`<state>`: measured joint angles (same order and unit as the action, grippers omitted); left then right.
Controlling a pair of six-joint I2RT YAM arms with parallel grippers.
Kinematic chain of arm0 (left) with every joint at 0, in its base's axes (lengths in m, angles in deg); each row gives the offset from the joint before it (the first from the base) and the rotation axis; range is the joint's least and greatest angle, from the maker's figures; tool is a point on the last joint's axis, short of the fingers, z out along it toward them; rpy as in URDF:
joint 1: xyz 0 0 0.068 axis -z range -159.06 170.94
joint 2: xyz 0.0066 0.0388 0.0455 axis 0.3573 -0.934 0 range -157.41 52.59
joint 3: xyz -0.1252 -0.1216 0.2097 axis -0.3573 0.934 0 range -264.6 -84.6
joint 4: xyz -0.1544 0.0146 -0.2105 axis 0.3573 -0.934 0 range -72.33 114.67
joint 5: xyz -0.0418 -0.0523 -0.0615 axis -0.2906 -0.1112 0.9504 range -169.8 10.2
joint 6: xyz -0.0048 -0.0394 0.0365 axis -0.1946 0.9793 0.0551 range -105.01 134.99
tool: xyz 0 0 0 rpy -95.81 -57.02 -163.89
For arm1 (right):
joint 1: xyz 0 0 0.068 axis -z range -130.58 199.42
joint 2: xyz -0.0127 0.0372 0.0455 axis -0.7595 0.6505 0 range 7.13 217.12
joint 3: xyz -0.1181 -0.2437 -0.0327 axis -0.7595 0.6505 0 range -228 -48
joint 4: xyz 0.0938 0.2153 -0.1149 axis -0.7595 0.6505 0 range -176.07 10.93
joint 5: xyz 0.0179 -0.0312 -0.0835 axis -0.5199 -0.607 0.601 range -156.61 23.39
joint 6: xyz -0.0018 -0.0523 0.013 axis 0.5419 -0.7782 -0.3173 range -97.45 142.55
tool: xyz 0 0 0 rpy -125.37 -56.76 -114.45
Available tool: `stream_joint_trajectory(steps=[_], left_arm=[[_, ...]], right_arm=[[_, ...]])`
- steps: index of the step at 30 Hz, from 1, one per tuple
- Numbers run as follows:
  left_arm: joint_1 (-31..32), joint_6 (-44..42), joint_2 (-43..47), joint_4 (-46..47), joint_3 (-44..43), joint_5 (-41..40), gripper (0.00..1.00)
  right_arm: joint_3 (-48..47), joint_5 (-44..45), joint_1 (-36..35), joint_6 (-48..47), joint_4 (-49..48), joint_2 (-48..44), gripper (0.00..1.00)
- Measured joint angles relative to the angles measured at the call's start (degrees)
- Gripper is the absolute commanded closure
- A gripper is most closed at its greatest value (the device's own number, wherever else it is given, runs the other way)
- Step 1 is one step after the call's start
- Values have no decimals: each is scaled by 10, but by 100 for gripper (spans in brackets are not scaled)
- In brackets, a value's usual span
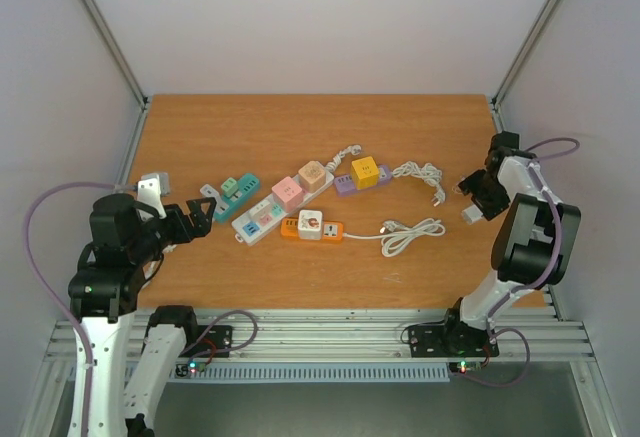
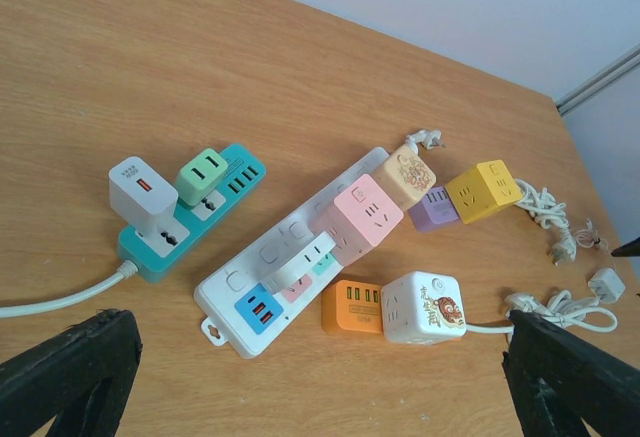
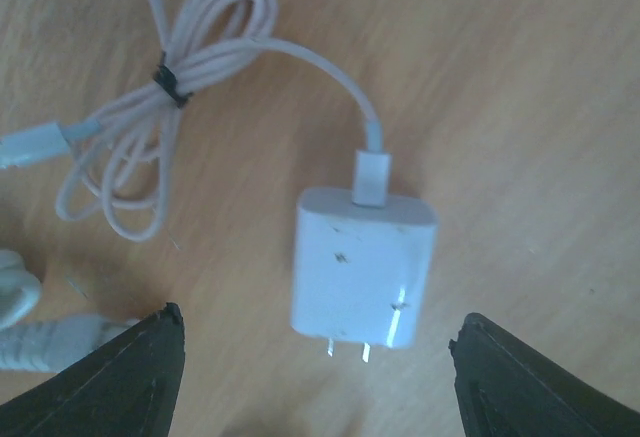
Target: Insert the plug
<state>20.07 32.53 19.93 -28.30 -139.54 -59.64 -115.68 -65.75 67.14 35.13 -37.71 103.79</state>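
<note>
Item: white plug point(image 3: 362, 267) — a small charger block, lying flat on the worktop point(image 3: 520, 77) at its right side, well apart from the cluster of power strips. Its two prongs are pointing along the worktop, toward the bottom edge of the right wrist view, and its thin cable point(image 3: 170, 87) is trailing off into a tied bundle. Right claw point(image 3: 325, 382): hovering directly over the item with its jaws standing apart. The prong end of the block is lying between the two fingers, neither is touching it, and nothing is being held. Step in hand, as I am reading it: the pick-up, with the grasp being lined up and not yet made. Next move, by my judgement: the claw is going to need to drop lower and pinch the block squarely across its sides, leaving the prongs free for a socket — the carry across to a strip comes after. Left claw point(image 1: 200, 212): hanging wide open at the left side, gripping nothing, and looking down on the white power strip point(image 2: 290, 257), the teal strip point(image 2: 245, 169) and the orange strip point(image 2: 350, 307). Which socket is meant, I cannot tell.
</note>
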Motion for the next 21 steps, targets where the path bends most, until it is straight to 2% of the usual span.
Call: stream_joint_trajectory(steps=[5,10,21], left_arm=[[0,-1,0,0,0,0,1],[0,-1,0,0,0,1,1],[0,-1,0,0,0,4,1]], right_arm=[[-28,1,3,-1,-6,45,37],[-37,3,5,-2,-5,87,39],[-37,-13,7,-2,-15,113,67]])
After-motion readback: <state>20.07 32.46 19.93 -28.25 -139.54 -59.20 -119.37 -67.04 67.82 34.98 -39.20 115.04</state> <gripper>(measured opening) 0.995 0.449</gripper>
